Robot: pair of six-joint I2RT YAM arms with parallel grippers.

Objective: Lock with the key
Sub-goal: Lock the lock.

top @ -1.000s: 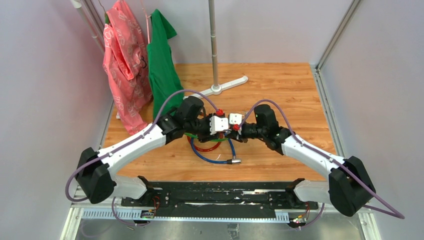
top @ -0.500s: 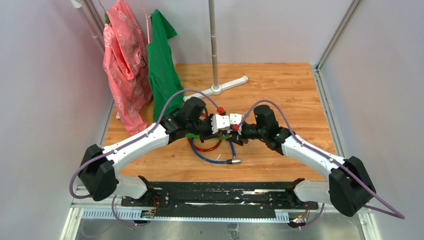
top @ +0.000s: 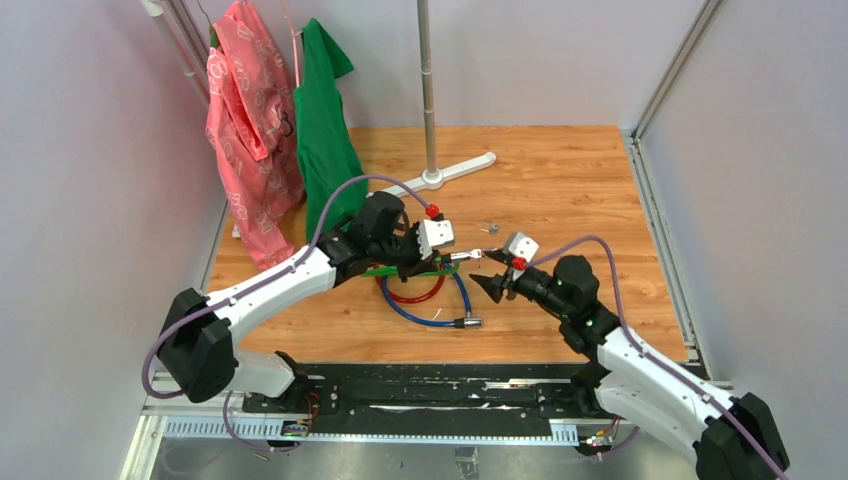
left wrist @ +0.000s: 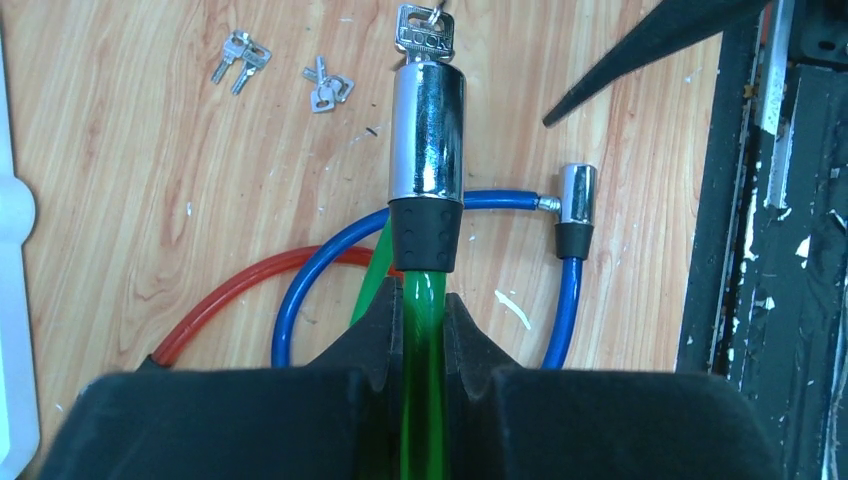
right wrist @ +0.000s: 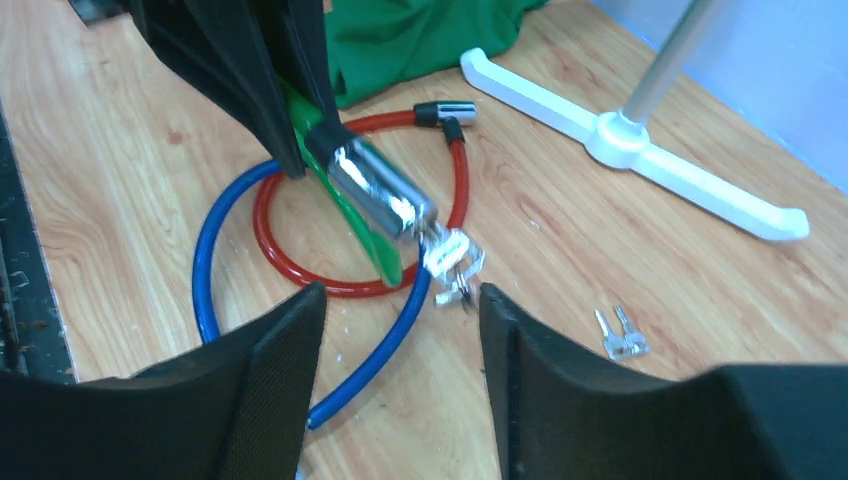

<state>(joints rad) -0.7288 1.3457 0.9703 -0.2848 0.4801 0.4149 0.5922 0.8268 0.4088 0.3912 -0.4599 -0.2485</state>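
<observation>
The key sits in the end of the chrome lock barrel on the green cable, with its head sticking out and a ring through it. Your left gripper is clamped tight on that green cable, just behind the barrel's black collar, so the barrel points away from the fingers over the wooden table. Your right gripper stands wide open with nothing in it. Its tips are near the key but apart from it. Under the barrel you can see the blue cable and the red cable looped on the table. Small bunches of spare keys lie on the wood beyond them.
</observation>
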